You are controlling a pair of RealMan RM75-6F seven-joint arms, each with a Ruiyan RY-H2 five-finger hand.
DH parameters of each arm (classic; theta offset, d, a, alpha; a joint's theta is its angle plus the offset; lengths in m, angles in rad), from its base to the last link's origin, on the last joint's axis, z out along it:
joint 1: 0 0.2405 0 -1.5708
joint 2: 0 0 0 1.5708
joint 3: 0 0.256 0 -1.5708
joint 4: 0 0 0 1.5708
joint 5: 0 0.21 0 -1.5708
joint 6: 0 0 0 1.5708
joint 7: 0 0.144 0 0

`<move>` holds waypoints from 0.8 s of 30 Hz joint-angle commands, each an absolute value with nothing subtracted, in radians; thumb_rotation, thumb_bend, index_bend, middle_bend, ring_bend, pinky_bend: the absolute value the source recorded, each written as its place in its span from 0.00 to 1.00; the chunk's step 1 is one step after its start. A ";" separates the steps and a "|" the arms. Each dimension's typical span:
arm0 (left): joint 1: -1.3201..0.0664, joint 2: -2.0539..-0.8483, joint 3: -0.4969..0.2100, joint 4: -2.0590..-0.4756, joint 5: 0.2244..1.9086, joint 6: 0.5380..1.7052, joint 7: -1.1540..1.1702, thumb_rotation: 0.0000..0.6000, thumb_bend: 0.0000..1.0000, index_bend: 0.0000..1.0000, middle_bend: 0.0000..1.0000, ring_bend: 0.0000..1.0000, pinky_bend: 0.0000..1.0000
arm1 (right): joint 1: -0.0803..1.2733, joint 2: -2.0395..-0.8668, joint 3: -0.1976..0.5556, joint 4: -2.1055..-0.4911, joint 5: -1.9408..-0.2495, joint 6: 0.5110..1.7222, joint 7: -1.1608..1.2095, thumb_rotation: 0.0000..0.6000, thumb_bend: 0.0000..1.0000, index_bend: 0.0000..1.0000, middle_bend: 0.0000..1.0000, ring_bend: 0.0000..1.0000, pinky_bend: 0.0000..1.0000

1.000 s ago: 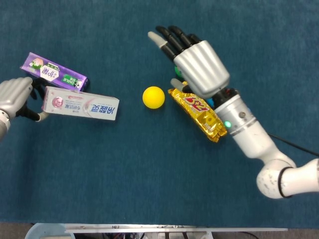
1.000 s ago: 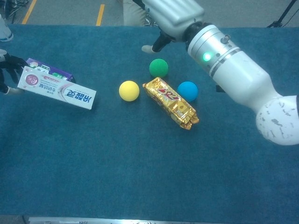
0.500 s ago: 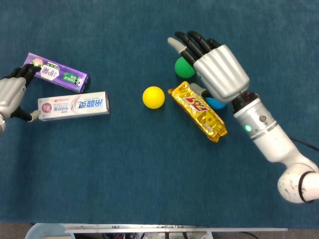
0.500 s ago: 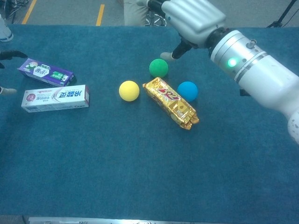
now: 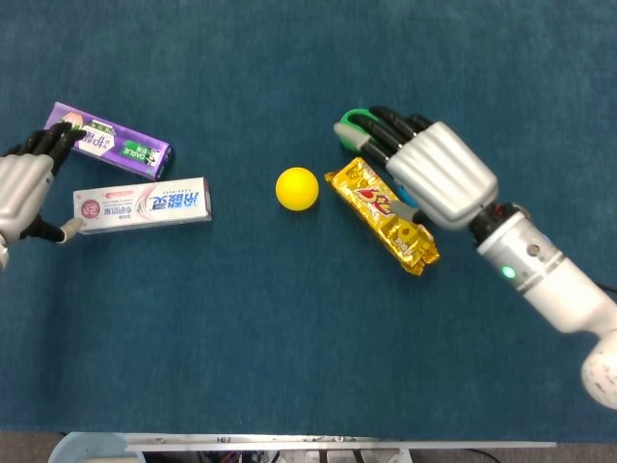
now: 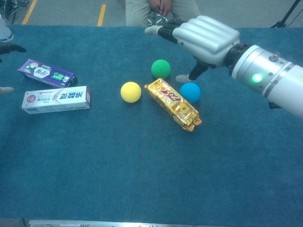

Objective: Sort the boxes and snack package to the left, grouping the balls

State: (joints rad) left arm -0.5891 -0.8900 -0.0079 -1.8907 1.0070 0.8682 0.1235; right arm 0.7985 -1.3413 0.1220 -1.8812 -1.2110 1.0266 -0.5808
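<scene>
A purple box (image 5: 106, 141) and a white toothpaste box (image 5: 145, 204) lie side by side at the left. My left hand (image 5: 24, 188) is open beside their left ends, holding nothing. A yellow ball (image 5: 297, 188) sits mid-table, with the gold snack package (image 5: 383, 215) lying diagonally to its right. My right hand (image 5: 434, 174) hovers open over the green ball (image 6: 160, 68) and blue ball (image 6: 190, 92), holding nothing. In the head view only a sliver of the green ball (image 5: 359, 117) shows past the fingers, and the blue ball is hidden.
Everything lies on a blue cloth-covered table (image 6: 142, 179). A seated person (image 6: 161, 7) is beyond the far edge. In the chest view, only the left hand's fingertips (image 6: 5, 89) show at the left border.
My left hand let go of the white box, which went from tilted to flat below the purple box. My right hand moved right and nearer, over the green and blue balls.
</scene>
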 commanded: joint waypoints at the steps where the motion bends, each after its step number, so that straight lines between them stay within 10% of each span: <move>1: -0.563 -0.877 -0.009 -1.916 1.059 0.900 0.104 1.00 0.27 0.00 0.02 0.00 0.14 | 0.784 -1.317 0.100 -1.893 -1.234 1.019 -0.562 1.00 0.16 0.00 0.16 0.12 0.35; 24: -0.516 -0.873 -0.008 -1.945 1.173 0.933 0.100 1.00 0.27 0.00 0.04 0.00 0.14 | 0.828 -1.252 -0.026 -1.767 -1.504 0.857 -0.613 1.00 0.00 0.00 0.18 0.12 0.35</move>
